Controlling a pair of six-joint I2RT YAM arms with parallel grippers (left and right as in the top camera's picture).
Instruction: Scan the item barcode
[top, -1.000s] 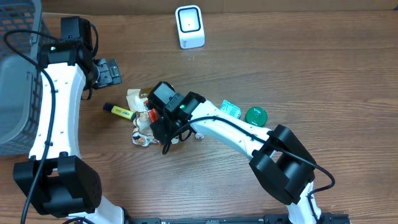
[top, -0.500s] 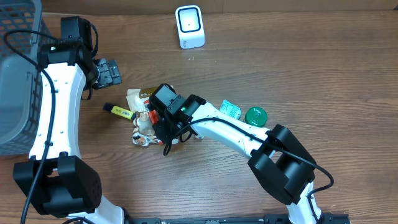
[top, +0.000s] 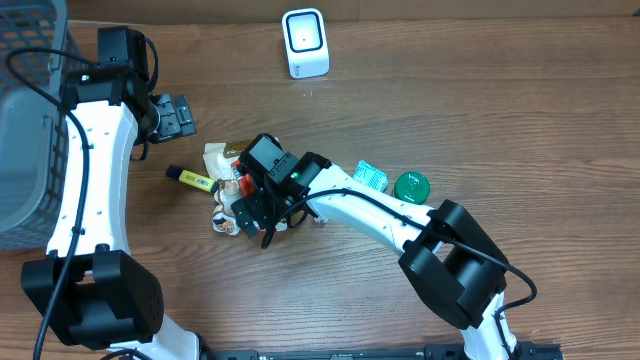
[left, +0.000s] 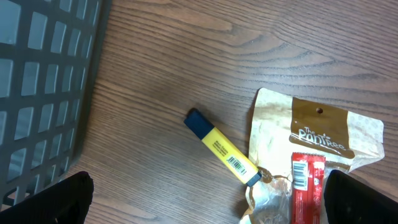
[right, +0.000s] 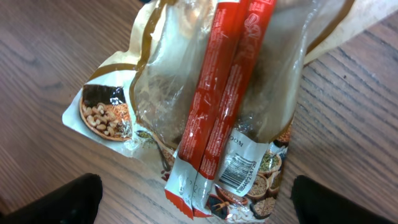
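Wider spread on right gripper (top: 248, 212) than half a second ago; left arm unmoved. Wooden desk (top: 500, 110) under everything. Grey basket (top: 25, 110) at left edge. Left gripper (left: 205, 202) near basket, fingers (left: 53, 199) fully apart, holding nothing. Right fingers (right: 56, 199) far apart, nothing gripped, one either side of clear-fronted snack pouch (right: 161, 74). White scanner (top: 305, 42) at far edge, well apart from pile. Red stick sachets (right: 217, 93) flat on pouch, mid-desk, clear of both right fingers. Yellow highlighter (left: 222, 149) just beside pile, below left gripper. Barcode (right: 239, 168) showing on pouch by sachets' lower end.
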